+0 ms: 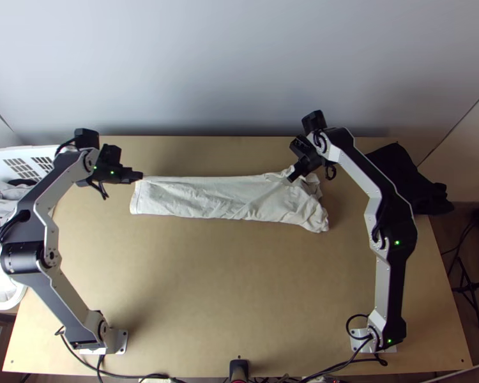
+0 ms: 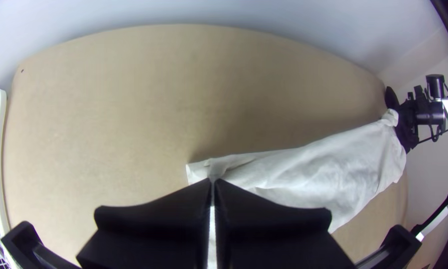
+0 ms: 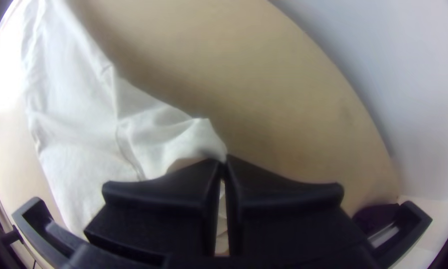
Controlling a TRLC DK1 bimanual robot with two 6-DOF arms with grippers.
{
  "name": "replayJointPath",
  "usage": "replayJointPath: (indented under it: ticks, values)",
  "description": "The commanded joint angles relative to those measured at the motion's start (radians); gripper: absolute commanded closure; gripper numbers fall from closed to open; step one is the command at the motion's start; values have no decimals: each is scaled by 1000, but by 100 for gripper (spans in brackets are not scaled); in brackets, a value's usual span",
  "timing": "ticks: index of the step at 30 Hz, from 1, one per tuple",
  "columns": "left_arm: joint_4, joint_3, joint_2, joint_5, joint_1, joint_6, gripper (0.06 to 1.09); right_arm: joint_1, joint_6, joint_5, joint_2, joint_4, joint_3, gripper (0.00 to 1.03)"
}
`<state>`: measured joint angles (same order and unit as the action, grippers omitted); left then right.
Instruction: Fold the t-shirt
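Note:
In the top view my left gripper (image 1: 140,176) is at the far left corner of the white t-shirt (image 1: 207,198), and my right gripper (image 1: 292,179) is at its far edge near the right end. The shirt lies as a long narrow strip across the table, bunched at the right. In the left wrist view, my left gripper (image 2: 213,181) is shut on a corner of the shirt (image 2: 323,169). My right gripper (image 3: 224,160) is shut on a raised peak of the shirt (image 3: 79,114) in the right wrist view.
A white basket (image 1: 16,153) with clothes stands at the table's left side. Dark cloth (image 1: 399,175) lies at the far right corner. Bare wooden table (image 1: 220,281) stretches between the shirt and the near edge, with a wall behind the far edge.

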<state>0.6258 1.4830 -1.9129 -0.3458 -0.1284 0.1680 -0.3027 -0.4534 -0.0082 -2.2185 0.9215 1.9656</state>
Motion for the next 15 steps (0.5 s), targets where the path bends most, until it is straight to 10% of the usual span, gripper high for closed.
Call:
replayJointPath:
  ticks: [1,3,7,10,15]
  values:
    - [-6,23,-80,11,19,-7,97,1,18,-1,-53,13,21,86]
    - [-6,23,-87,11,19,-13,82,1,38,-1,-52,22,22,71]
    - [15,14,-78,11,18,-18,29,-1,81,-4,-21,48,21,3]
    - [55,3,-32,10,13,-19,11,-10,93,-21,34,46,24,3]
    - [109,-35,78,-1,-2,-22,11,-64,127,-27,126,46,41,3]
